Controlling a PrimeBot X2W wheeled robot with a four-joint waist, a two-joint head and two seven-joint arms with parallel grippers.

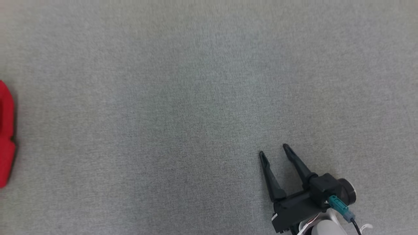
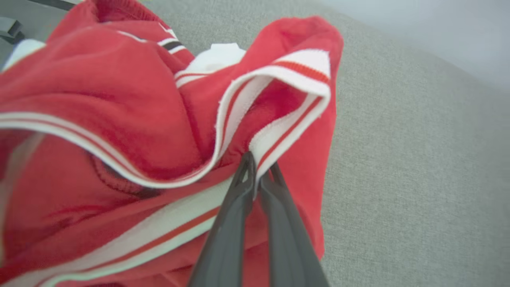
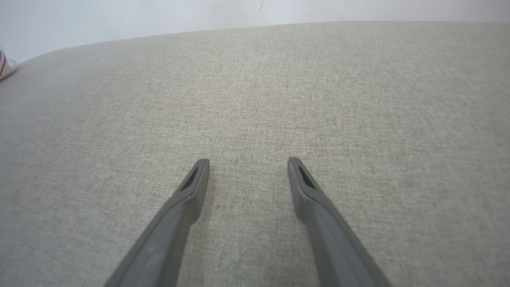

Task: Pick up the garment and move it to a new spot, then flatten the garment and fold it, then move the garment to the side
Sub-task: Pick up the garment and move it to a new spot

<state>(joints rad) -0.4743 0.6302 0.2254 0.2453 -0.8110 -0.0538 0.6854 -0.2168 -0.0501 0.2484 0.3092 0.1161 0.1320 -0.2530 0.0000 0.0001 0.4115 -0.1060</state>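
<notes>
The garment (image 2: 119, 119) is red with white and red striped trim, bunched up across the left wrist view. My left gripper (image 2: 257, 169) is shut on a fold of its striped hem. A red edge of the garment (image 1: 6, 133) lies at the far left of the head view, and a small striped bit of the garment (image 3: 4, 67) sits at the left edge of the right wrist view. My right gripper (image 1: 273, 150) stands open over bare grey cloth at the lower right, its fingers (image 3: 197, 179) wide apart with nothing between them.
A grey woven surface (image 1: 196, 98) spreads across the head view. Its far edge (image 3: 279, 24) meets a pale wall in the right wrist view. A dark strap-like object (image 2: 12, 30) shows at the top left of the left wrist view.
</notes>
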